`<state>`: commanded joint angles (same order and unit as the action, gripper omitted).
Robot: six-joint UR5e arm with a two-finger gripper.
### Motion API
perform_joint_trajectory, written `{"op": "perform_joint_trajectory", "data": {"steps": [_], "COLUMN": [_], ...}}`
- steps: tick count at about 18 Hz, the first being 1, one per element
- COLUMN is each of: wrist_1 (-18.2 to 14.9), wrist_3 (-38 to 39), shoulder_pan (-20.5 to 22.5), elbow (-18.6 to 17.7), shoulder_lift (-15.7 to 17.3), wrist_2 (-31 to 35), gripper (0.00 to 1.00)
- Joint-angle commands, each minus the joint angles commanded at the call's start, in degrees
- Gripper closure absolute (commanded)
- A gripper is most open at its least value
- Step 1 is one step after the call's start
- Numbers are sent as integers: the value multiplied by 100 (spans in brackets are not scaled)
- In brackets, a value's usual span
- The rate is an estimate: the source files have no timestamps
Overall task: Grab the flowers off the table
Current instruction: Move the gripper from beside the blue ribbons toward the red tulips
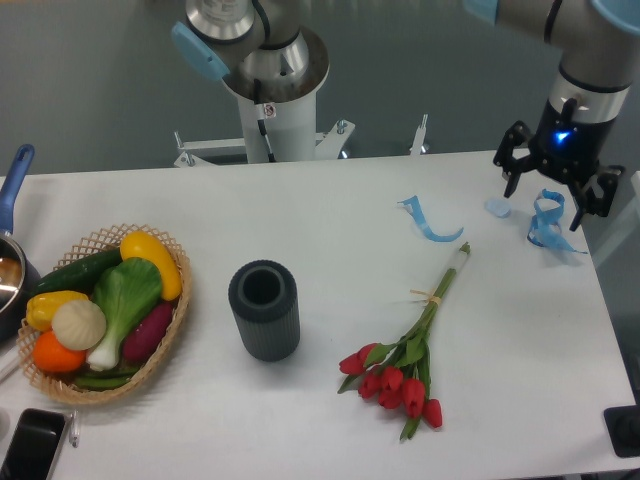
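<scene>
step: approach not yet made, nothing grasped; judged as the very start of the pick.
gripper (556, 190): hangs over the tabletop's far right corner, fingers spread wide, nothing between them, blue light on the wrist.
tulips (400, 360): flat on the table (330, 215), right of centre, toward the near edge; red heads point at the near edge, stem ends point to the far right corner; thin pale band (428, 295) around the stems partway up.
gap: gripper well apart from the bunch, up and to the right of it.
next move: likely swing in toward the near edge and left, come down over the stems near the band, fingers across the stem line, then close; stems lie low on the surface, so a low descent is needed.
blue ribbon pieces: one curl (430, 222) just beyond the stem ends, another (548, 222) under the gripper by the right edge; light, could snag or get dragged.
dark ribbed vase (264, 309): upright, left of the flowers, apart from them; not in the path.
wicker basket of vegetables (100, 312): near the left edge, well apart.
pan with blue handle (12, 200): at the left edge, partly cut off.
phone (30, 445): near left corner.
obstacles: none on the bunch itself.
</scene>
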<state>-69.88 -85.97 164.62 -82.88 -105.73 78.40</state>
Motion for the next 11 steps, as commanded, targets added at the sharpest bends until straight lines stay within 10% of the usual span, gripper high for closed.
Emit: {"op": "perform_joint_trajectory", "data": {"steps": [11], "wrist_1": [53], "wrist_3": [642], "shoulder_pan": [-114], "elbow": [-210], "shoulder_lift": [-44], "wrist_2": [-9], "gripper": [0]}}
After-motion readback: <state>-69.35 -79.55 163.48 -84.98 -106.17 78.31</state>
